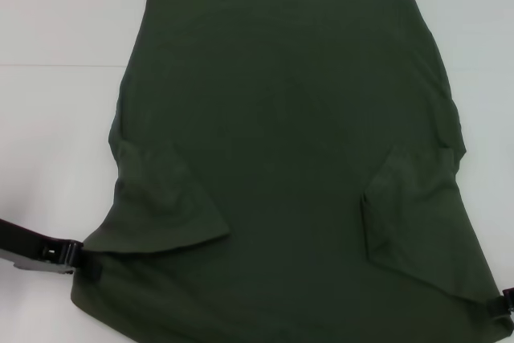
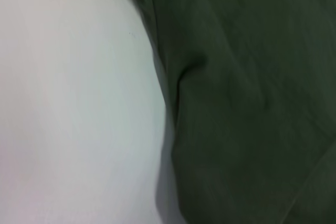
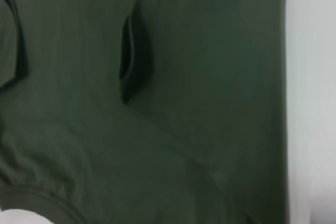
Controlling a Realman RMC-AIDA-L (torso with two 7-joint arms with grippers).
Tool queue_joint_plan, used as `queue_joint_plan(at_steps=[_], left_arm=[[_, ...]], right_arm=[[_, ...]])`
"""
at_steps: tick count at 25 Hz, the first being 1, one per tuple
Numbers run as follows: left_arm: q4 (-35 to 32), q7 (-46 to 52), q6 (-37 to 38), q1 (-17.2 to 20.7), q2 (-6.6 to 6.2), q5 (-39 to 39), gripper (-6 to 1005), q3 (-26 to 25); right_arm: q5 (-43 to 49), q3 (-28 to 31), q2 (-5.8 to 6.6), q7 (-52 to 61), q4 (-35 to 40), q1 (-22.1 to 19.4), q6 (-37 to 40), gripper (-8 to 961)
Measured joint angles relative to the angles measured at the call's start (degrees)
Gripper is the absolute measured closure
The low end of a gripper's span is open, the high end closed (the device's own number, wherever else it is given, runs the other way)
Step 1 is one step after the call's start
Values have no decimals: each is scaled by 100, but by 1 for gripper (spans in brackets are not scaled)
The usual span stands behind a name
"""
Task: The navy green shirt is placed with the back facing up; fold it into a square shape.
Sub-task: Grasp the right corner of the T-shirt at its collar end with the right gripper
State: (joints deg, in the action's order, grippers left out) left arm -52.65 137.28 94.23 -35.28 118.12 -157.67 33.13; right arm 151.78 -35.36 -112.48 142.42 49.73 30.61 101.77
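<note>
Currently no lettering or label readable on navy green shirt (image 1: 289, 142); plain side up. Soft matte knit, both sleeves folded inward as triangular flaps, lying flat on white table (image 1: 56, 30). Your left gripper (image 1: 80, 261) meets shirt's near left corner, right gripper (image 1: 499, 304) near right corner; finger state: left closed, cannot tell for right.

plain white table (image 1: 56, 14), evenly lit

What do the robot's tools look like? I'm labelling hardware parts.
Only a little shows in the head view. The left tool is black and blocky with small pale markings on a flat bracket. The right tool shows only as a black corner piece with a pale spot.
</note>
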Motion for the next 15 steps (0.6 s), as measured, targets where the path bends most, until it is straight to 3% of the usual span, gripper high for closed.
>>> queue_joint_plan(at_steps=[15], left_arm=[[0, 0, -28, -8, 0, 6, 965, 1]], right_arm=[[89, -143, -97, -91, 1, 67, -159, 44]])
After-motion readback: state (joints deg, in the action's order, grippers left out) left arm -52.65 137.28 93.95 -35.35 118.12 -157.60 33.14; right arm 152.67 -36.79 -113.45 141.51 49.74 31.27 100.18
